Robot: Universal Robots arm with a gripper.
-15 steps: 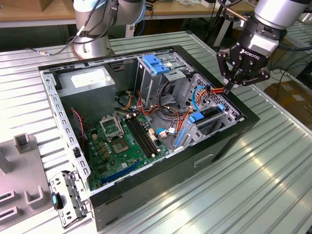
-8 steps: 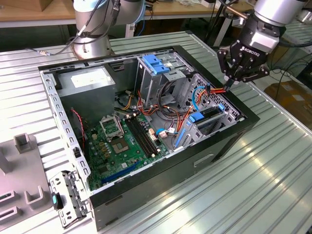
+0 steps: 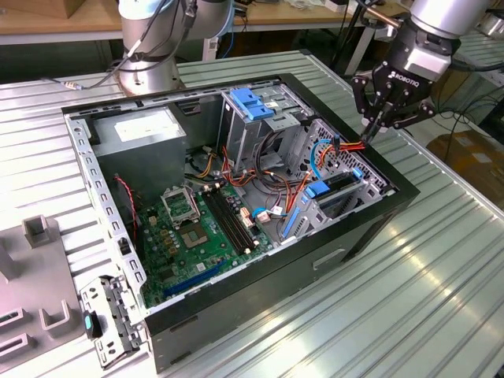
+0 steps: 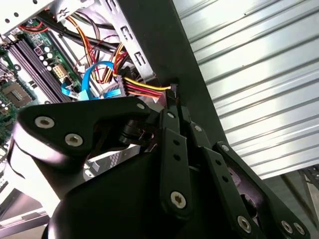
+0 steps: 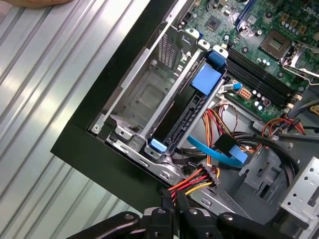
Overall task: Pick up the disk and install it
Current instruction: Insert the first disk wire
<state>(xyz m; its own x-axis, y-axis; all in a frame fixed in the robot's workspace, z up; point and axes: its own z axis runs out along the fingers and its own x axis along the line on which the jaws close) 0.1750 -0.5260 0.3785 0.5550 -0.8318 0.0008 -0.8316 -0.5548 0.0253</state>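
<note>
This looks like a robotics lab or workshop. An opened computer case (image 3: 236, 197) lies on a ribbed metal worktop (image 3: 441, 283), a robot arm's base (image 3: 150, 71) is bolted beside it, and wooden benches (image 3: 71, 20) with trailing cables (image 3: 350, 31) and cardboard boxes (image 3: 472, 150) stand behind.

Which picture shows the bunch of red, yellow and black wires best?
The first wrist view: the red, yellow and black wire bundle runs unobstructed from its connector to the gripper. The second wrist view shows part of it behind the black fingers; the exterior view shows it far off.
</note>
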